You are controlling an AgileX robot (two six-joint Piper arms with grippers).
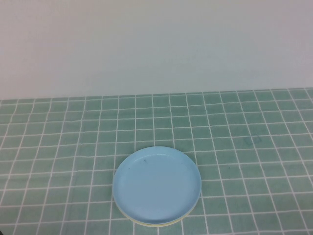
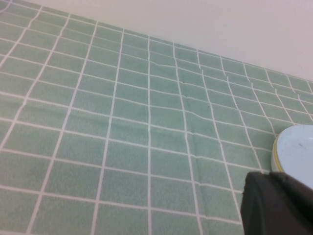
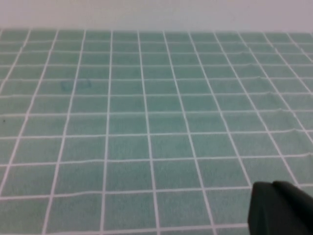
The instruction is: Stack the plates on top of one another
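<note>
A light blue plate (image 1: 156, 186) lies on top of a stack at the table's front middle. A pale yellow plate's rim (image 1: 146, 223) peeks out under its near edge. The white plate is hidden; I cannot tell it apart in the stack. The stack also shows in the left wrist view (image 2: 298, 152), with a thin yellow line (image 2: 275, 160) under a pale rim. My left gripper (image 2: 276, 203) is a black mass just beside the stack, shut and empty. My right gripper (image 3: 281, 208) hovers over bare tiles, shut and empty. Neither gripper shows in the high view.
The table is covered with a green cloth with a white grid (image 1: 73, 147). A plain pale wall (image 1: 156, 44) stands behind the table's far edge.
</note>
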